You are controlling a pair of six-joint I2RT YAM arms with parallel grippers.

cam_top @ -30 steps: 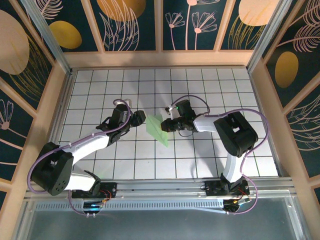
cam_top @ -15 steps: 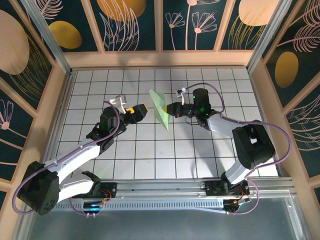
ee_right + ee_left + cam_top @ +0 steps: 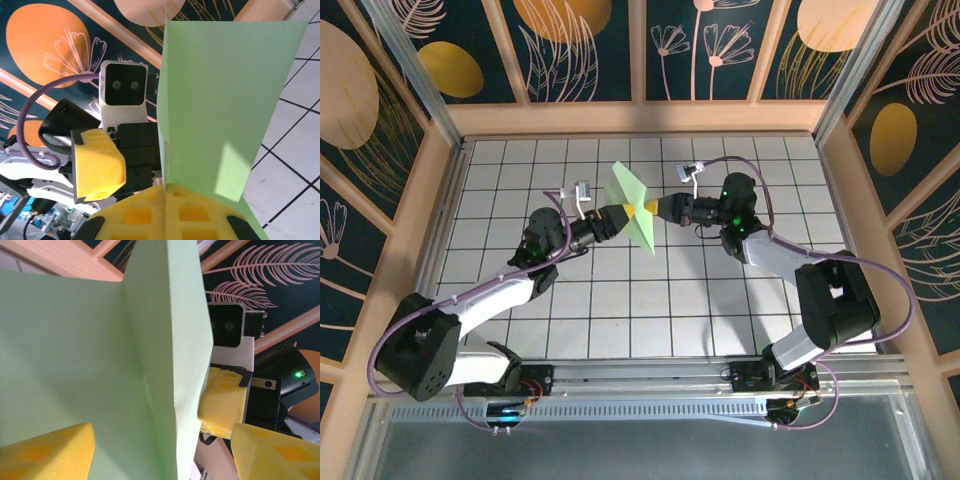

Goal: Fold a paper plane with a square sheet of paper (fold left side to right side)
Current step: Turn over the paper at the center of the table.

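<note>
Pale green paper plane point(image 3: 628, 190) pinched aloft above the desk point(image 3: 620, 300) by right jaws pressed together; left jaws spread astride, touching unclear; lower edge cropped in wrist views; open tiles all round.

table point(image 3: 720, 310): white grid tiles | walls point(image 3: 585, 50): dark floral panels, wooden frame point(image 3: 640, 118) | near edge: metal rail point(image 3: 640, 372)
</note>
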